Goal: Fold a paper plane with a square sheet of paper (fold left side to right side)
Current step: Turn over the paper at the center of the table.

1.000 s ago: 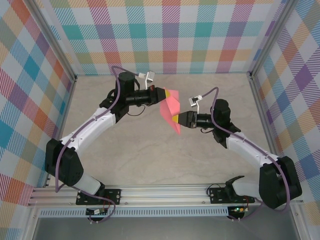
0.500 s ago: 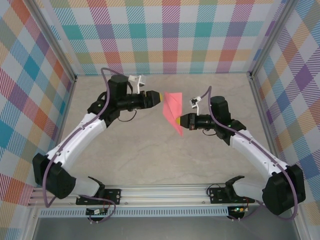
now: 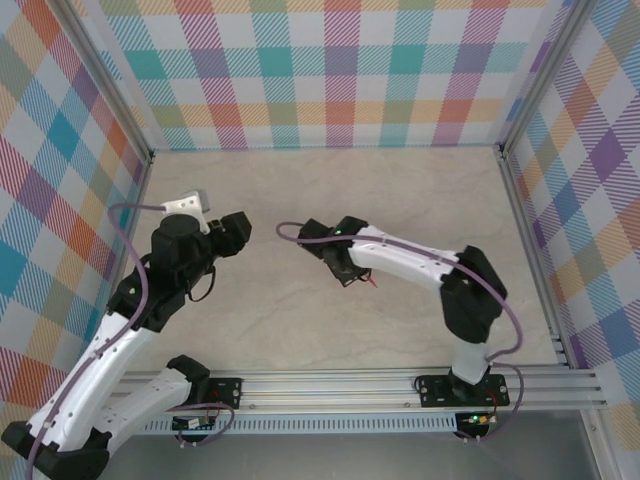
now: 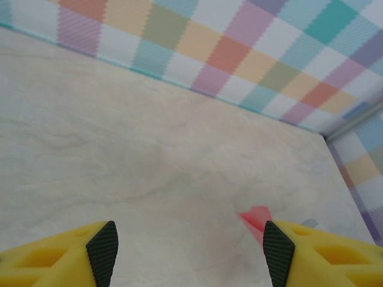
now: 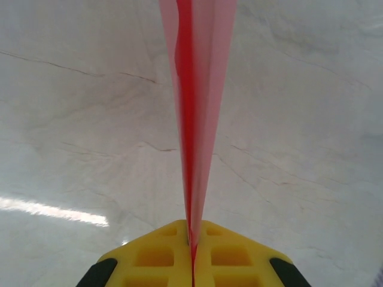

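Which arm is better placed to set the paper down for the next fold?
Right. The right tool is shut on the paper, held edge-on over the table; the left tool is open, empty, and apart from it.

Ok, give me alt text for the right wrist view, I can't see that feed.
The right gripper is shut on the folded pink-red paper, seen edge-on as a thin strip rising from the yellow jaws to the top edge. The pale marbled table lies behind.

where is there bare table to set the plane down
Far strip of table under the back wall; right side between right arm and side wall. Crowded mid-table, where the right gripper holds the plane, and by the left arm.
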You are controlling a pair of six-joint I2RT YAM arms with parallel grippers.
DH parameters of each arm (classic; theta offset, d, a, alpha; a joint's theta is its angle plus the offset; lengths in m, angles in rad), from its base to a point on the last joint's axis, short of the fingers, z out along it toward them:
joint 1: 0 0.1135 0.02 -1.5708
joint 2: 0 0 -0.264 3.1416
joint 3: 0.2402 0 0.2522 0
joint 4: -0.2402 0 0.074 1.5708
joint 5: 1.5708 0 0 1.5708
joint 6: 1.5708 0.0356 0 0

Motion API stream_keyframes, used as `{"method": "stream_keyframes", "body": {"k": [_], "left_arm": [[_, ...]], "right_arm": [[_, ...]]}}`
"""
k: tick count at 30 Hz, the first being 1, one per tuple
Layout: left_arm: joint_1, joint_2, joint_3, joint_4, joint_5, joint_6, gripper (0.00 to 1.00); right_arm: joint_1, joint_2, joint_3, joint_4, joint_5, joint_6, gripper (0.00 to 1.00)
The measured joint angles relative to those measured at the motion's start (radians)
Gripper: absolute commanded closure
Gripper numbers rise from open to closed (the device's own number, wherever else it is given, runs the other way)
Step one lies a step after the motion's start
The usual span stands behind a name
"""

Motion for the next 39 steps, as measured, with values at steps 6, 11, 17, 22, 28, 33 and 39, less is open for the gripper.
{"method": "stream_keyframes", "body": {"k": [6, 11, 17, 22, 28, 33, 39], "left_arm": [[0.0, -0.104, -0.019, -0.033, -0.121, -0.015, 0.29], [0.0, -0.126, -0.042, -0.058, -0.157, -0.022, 0.28], [0.0, -0.127, -0.056, -0.07, -0.159, -0.029, 0.28], [0.0, -0.114, -0.069, -0.066, -0.131, -0.036, 0.27], [0.001, -0.051, -0.069, -0.069, -0.119, -0.087, 0.23], [0.001, 0.07, -0.069, -0.063, -0.061, -0.147, 0.22], [0.005, 0.31, -0.069, 0.064, 0.166, -0.203, 0.28]], "right_arm": [[0.019, 0.213, 0.174, -0.172, 0.16, 0.055, 0.89], [0.025, 0.372, 0.279, -0.241, 0.212, 0.07, 0.84], [0.039, 0.473, 0.32, -0.275, 0.21, 0.069, 0.73], [0.051, 0.483, 0.323, -0.282, 0.161, 0.062, 0.58], [0.069, 0.395, 0.226, -0.201, -0.005, 0.036, 0.28], [0.072, 0.099, 0.054, -0.104, -0.158, 0.043, 0.2], [0.019, -0.275, -0.138, 0.06, -0.266, 0.033, 0.02]]}}
